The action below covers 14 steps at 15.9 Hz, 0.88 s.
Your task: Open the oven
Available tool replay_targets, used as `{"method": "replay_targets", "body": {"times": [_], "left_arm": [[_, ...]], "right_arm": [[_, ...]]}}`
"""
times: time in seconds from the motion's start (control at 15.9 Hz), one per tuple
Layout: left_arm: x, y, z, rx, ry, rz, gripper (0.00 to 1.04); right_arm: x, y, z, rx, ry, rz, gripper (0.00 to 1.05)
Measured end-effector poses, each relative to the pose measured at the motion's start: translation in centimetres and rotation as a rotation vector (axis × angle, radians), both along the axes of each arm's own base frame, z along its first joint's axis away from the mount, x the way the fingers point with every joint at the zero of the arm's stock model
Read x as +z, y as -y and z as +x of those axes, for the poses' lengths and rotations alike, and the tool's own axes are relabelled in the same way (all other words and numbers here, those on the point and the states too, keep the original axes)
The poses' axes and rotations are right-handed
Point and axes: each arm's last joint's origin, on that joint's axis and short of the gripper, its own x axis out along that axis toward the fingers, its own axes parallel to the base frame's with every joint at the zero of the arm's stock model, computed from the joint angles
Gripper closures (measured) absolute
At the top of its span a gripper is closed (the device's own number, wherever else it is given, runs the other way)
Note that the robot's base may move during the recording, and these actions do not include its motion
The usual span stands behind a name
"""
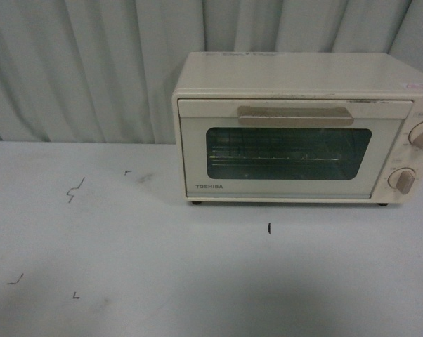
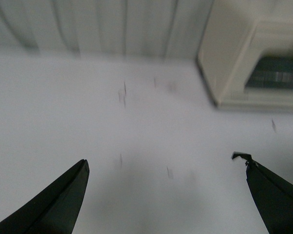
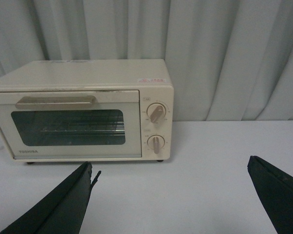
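Running off the front view's right edge, the cream oven (image 1: 303, 130) is sitting shut while the left gripper (image 2: 162, 160) and right gripper (image 3: 170, 163) are gaping empty.

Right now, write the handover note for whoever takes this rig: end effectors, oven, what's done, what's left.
Left end effector: open, empty, above the table, short of the oven.
Right end effector: open, empty, facing the oven front, not touching it.
Oven: on the table in front of the curtain, door shut, bar handle along the door's top edge.
Done: nothing visible.
Left: grip the handle, pull the door open.
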Motion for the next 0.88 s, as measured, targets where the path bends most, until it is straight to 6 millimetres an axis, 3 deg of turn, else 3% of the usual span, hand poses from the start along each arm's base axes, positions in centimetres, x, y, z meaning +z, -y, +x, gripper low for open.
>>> {"method": "replay_targets", "body": {"times": [0.19, 0.38, 0.44, 0.5, 0.57, 0.63, 0.88], "left_arm": [[0.8, 0.5, 0.3, -0.024, -0.182, -0.057, 0.07], [1.7, 1.8, 0.8, -0.090, -0.198, -0.123, 0.07], [2.8, 4.1, 2.8, -0.167, -0.177, -0.224, 0.07], [3.0, 8.9, 7.4, -0.314, -0.242, -0.379, 0.07], [1.2, 13.1, 13.0, -0.354, -0.364, -0.502, 0.07], [-2.5, 15.7, 14.4, -0.333, -0.522, -0.536, 0.07], [-7.1, 18.8, 15.0, -0.274, -0.675, -0.602, 0.07]], "right_arm": [[0.0, 0.0, 0.0, 0.000, 0.002, 0.000, 0.06], [0.0, 0.0, 0.0, 0.000, 0.000, 0.000, 0.06], [0.0, 0.0, 0.0, 0.000, 0.000, 0.000, 0.06], [0.0, 0.0, 0.0, 0.000, 0.000, 0.000, 0.06], [0.0, 0.0, 0.0, 0.000, 0.000, 0.000, 0.06], [0.0, 0.0, 0.0, 0.000, 0.000, 0.000, 0.06], [0.0, 0.0, 0.0, 0.000, 0.000, 0.000, 0.06]]}}
